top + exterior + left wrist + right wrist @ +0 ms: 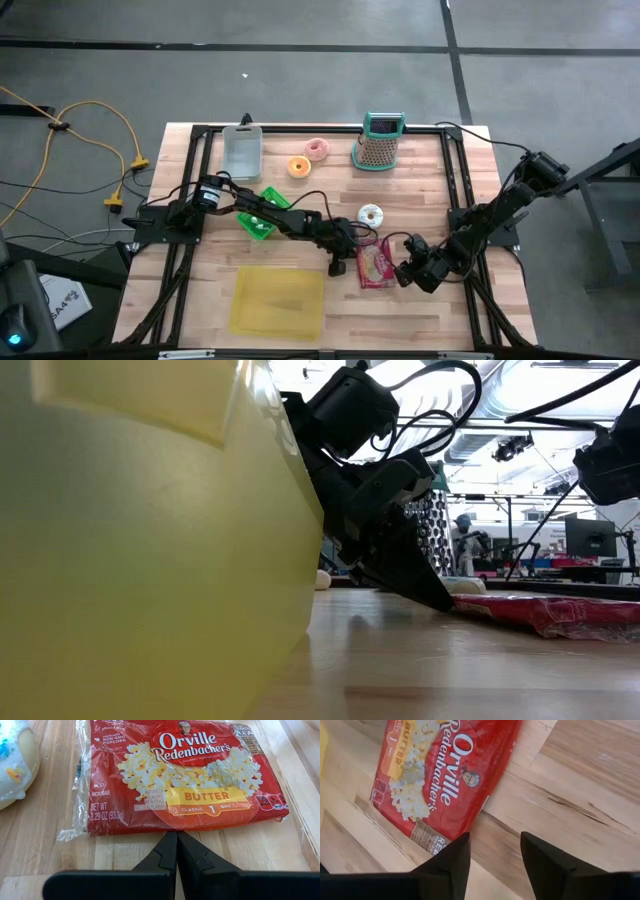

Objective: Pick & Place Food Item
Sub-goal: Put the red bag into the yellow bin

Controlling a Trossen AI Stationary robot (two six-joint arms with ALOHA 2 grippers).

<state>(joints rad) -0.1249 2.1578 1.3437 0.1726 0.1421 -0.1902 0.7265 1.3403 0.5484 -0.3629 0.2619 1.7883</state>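
Observation:
A red bag of butter popcorn [375, 265] lies flat on the wooden table, right of the middle near the front; it also shows in the left wrist view [185, 775] and the right wrist view [445, 780]. My left gripper [338, 264] is shut, slanting down, its tips [176, 835] at the bag's long left edge. My right gripper [405, 272] stands open just right of the bag, pointing steeply down [492, 852]. The bag's end lies ahead of its fingers, not between them. My left gripper has its shut fingertips [443, 600] down at the tabletop, right at the middle of the bag's long edge [175, 827]. It comes slanting down from the table's left. I cannot tell whether the tips touch the wrapper. The bag lies flat.
A yellow tray [278, 300] lies front left and fills the low view's left half [150, 510]. A green basket [262, 212], white donut [370, 214], orange donut [298, 166], pink donut [317, 149], grater [379, 142] and grey bin [242, 150] stand farther back.

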